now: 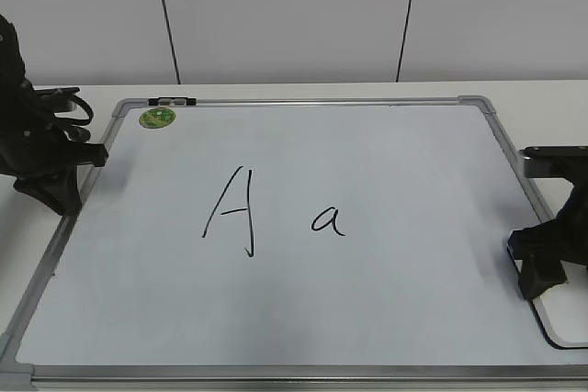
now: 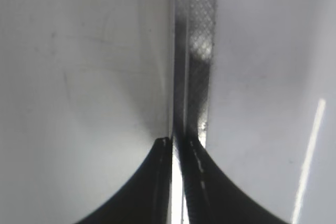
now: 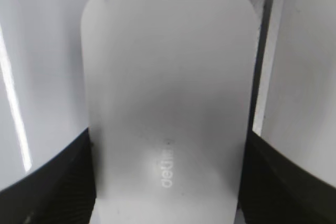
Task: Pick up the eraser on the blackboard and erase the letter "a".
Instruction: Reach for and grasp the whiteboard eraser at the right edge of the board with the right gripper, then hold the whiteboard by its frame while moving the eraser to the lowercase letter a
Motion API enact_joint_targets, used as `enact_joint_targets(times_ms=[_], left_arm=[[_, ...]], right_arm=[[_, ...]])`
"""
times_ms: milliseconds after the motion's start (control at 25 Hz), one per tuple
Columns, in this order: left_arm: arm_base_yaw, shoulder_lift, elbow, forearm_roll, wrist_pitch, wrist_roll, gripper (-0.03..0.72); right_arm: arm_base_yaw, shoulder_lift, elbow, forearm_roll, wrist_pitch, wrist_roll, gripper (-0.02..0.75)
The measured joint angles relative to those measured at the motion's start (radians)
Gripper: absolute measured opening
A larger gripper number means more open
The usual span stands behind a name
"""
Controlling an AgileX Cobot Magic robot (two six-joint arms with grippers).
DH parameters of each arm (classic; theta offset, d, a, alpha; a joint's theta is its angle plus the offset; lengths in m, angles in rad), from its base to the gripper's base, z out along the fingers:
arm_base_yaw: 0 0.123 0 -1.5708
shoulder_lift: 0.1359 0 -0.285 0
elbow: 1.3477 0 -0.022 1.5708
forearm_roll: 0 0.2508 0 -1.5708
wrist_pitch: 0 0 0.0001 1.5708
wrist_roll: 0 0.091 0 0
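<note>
The blackboard (image 1: 395,153) is a white dry-erase board lying flat, with a silver frame. The small black letter "a" (image 1: 328,220) is near its middle, to the right of a taller capital "A" (image 1: 234,211). The white eraser (image 3: 168,77) with grey lettering fills the right wrist view. My right gripper (image 3: 168,140) has a finger pressed against each long side of it. In the exterior view this gripper (image 1: 537,268) is low at the board's right edge, with the eraser (image 1: 570,314) under it. My left gripper (image 1: 60,190) is closed on the frame at the board's left edge.
A round green sticker (image 1: 157,117) sits in the board's far left corner, next to a small black clip (image 1: 172,100) on the frame. The board lies on a white table in front of a white panelled wall.
</note>
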Motion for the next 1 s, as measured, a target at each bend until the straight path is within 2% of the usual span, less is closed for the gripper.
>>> enact_joint_targets(times_ms=[160,280,600,800,1000], left_arm=[[0.0,0.0,0.0,0.0,0.002,0.0,0.054],[0.0,0.0,0.0,0.0,0.002,0.0,0.054],[0.0,0.0,0.0,-0.002,0.002,0.0,0.055],[0.0,0.0,0.0,-0.002,0.004,0.0,0.055],[0.0,0.0,0.0,-0.002,0.004,0.0,0.055]], right_arm=[[0.0,0.0,0.0,0.011,0.0,0.007,0.526],[0.0,0.002,-0.01,0.079,0.008,0.008,0.526],[0.0,0.006,-0.169,0.204,0.187,-0.087,0.525],[0.009,0.017,-0.269,0.209,0.29,-0.095,0.525],[0.106,0.094,-0.383,0.159,0.377,-0.081,0.525]])
